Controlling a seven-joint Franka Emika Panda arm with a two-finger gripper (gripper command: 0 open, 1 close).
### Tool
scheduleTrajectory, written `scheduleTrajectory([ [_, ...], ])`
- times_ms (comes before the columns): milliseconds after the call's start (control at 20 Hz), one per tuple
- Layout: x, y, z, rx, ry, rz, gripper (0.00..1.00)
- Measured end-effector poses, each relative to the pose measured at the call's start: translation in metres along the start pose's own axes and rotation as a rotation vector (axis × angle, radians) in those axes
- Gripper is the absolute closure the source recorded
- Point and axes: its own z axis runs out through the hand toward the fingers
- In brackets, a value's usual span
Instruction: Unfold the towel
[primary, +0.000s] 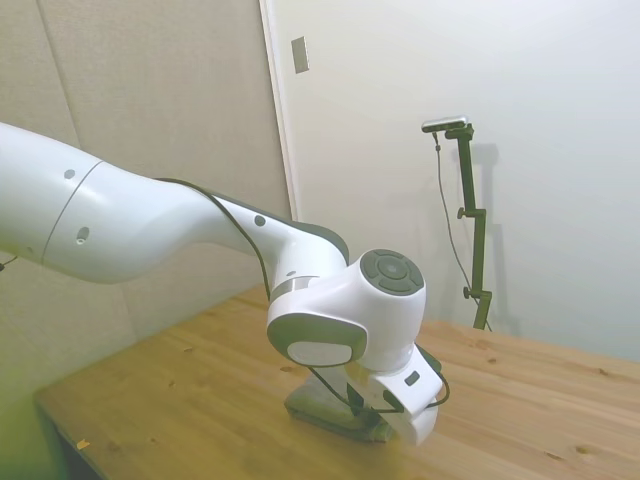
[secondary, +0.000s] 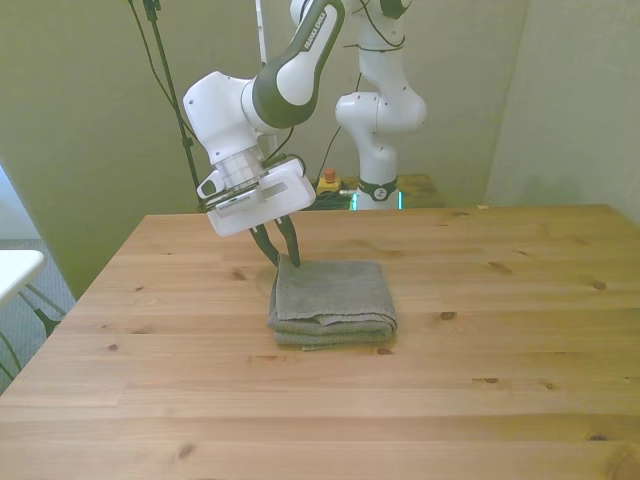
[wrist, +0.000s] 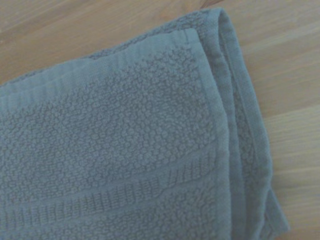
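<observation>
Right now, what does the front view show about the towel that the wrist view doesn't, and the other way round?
Only the front view shows the whole folded towel lying on the wooden table, with the tool at its far corner on the front view's left, fingers close together. Only the wrist view shows the detail: the terry weave, the hemmed border and the stacked edges of the layers at one corner. Both show a grey-green towel, still folded, on bare wood.
</observation>
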Motion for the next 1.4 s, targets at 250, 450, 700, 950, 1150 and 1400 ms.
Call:
scheduleTrajectory([
  [250,0.001,-0.003,-0.002,0.002,0.002,-0.004,1.00],
  [450,0.000,-0.007,-0.003,0.004,0.004,-0.013,1.00],
  [700,-0.009,-0.028,-0.012,0.017,0.012,-0.056,1.00],
  [950,-0.037,-0.070,-0.019,0.033,0.013,-0.136,1.00],
  [1150,-0.074,-0.120,-0.019,0.025,0.013,-0.212,1.00],
  [1400,-0.135,-0.179,-0.008,-0.005,0.028,-0.329,1.00],
])
